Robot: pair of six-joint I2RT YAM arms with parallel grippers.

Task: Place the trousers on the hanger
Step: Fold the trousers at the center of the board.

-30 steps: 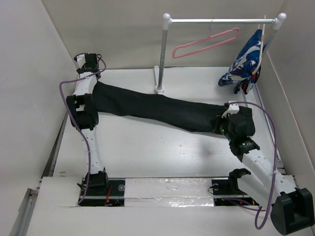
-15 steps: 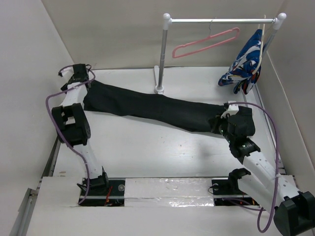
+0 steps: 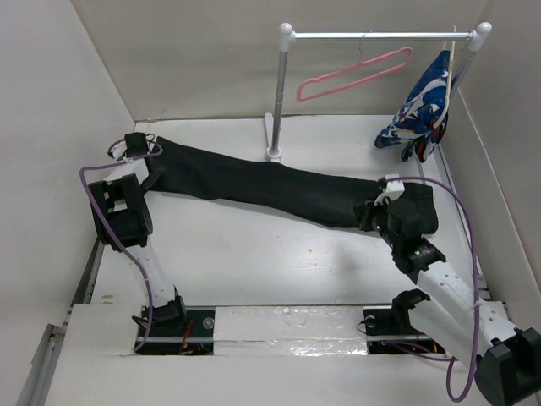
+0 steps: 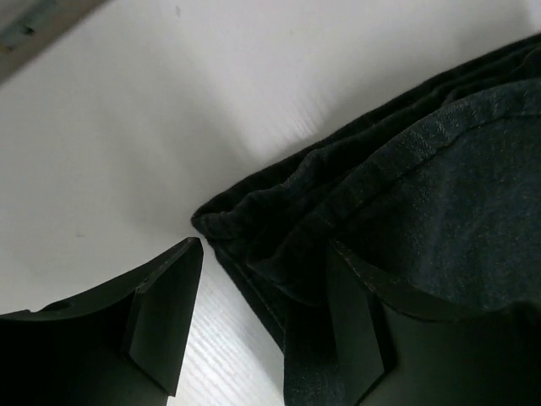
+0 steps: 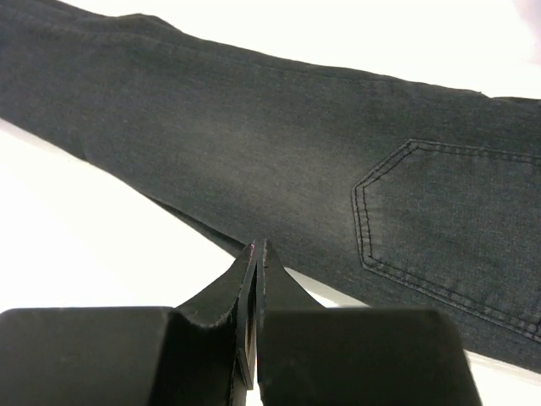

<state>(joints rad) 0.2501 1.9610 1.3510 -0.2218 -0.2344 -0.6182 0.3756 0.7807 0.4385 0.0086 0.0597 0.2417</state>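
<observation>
**Operator:** What is around you?

**Robot:** A flat white table [image 3: 254, 262] boxed in by white walls. At far left, my left gripper [image 4: 266, 254] sits at the leg-hem end of the long black soft-fabric trousers [image 3: 254, 182]. Its jaws are spread, with the bunched hem corner lying between them and nothing clamped.

**Operator:** And further right?

**Robot:** The trousers lie stretched flat across the table, running past the foot of the white-and-silver rail stand [image 3: 277, 93]. The thin pink triangular hanger [image 3: 355, 74] hangs from that rail, well above the cloth and apart from it. My right gripper [image 5: 256, 254] is at the waist end with its jaws pressed together, tips at the near edge by the stitched pocket. I cannot tell whether any cloth is caught between them. The blue-white-red patterned garment [image 3: 423, 106] hangs from the rail's right end.

**Operator:** What worries you?

**Robot:** On the left I might close on only one layer of the hem, and the other leg would droop. On the right, a thin pinch could slip when I lift. The hanger also hangs freely and could swing away or snag the patterned garment.
</observation>
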